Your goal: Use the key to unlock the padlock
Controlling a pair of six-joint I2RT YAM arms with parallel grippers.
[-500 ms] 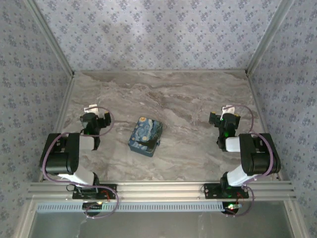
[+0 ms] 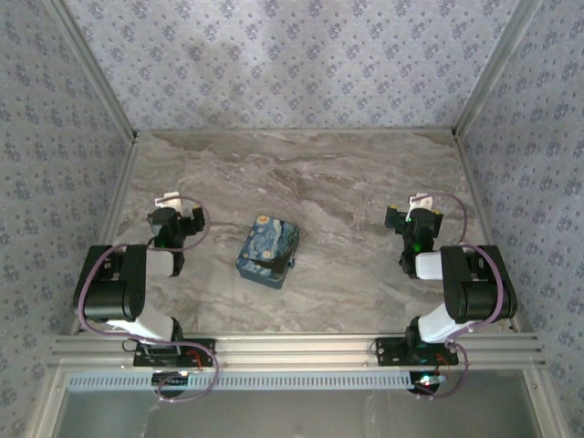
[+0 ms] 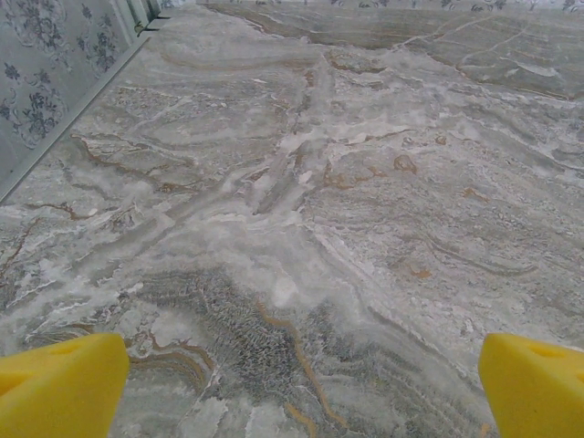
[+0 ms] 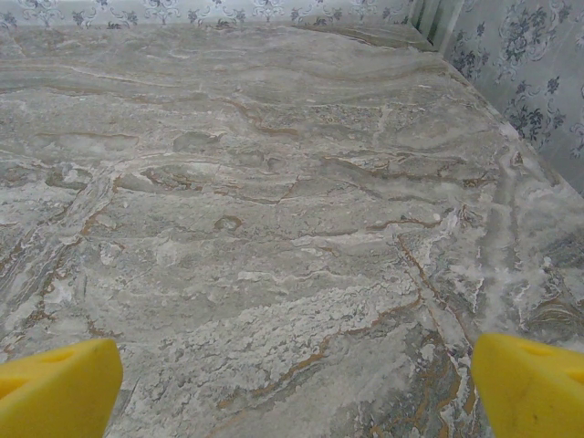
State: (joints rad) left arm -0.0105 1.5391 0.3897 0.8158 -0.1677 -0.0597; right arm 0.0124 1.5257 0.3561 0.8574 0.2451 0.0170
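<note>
Two arms sit folded, one on each side of the blue patterned case (image 2: 267, 248). We log the left gripper (image 2: 173, 217) off to the case's left and the right gripper (image 2: 415, 219) well apart to its right, neither touching it. Left wrist view: yellow fingertips (image 3: 59, 383) spread wide, jaws apart over the marble table (image 3: 301, 182). Right wrist view: fingertips (image 4: 55, 388) likewise wide apart. A dark piece (image 2: 274, 266) sits at the case's near edge; we cannot tell whether it is the padlock.

Robot lab test cell, marble-look tabletop (image 2: 365, 182), floral-papered panel walls (image 2: 292, 64) on three sides, aluminium frame rail (image 2: 292, 348) in front
</note>
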